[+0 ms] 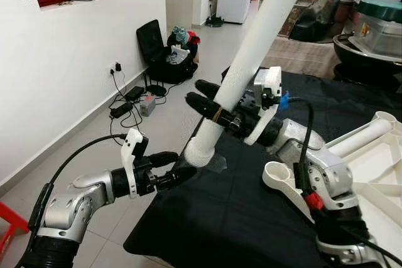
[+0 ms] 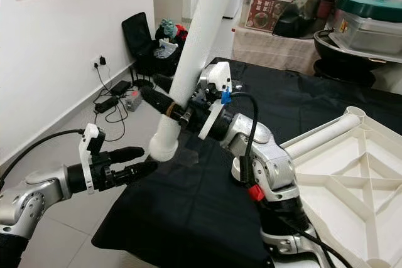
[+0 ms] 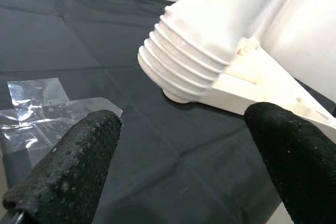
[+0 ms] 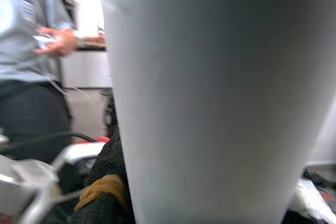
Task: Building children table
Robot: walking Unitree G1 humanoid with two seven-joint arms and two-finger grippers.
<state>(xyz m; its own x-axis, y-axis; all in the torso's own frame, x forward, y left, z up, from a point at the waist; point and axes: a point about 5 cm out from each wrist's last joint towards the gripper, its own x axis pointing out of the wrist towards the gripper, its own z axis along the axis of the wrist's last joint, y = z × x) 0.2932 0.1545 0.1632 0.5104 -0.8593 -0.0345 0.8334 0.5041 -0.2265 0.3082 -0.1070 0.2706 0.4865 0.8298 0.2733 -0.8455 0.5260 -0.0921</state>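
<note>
Table leg (image 1: 248, 61), long and white, is squeezed tight in my right claw (image 1: 210, 110), tilted up over the black cloth (image 1: 245, 211). My right arm bends up from the cloth. The leg's ridged end (image 3: 184, 59) hangs just above the cloth. My left claw (image 1: 173, 171) is spread wide, empty, just beside that end. The white tabletop (image 2: 352, 180) lies upside down on the cloth, behind my right arm.

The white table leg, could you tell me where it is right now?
The white table leg is clamped in the right gripper, slanting over the black cloth, threaded end beside the open left gripper.
</note>
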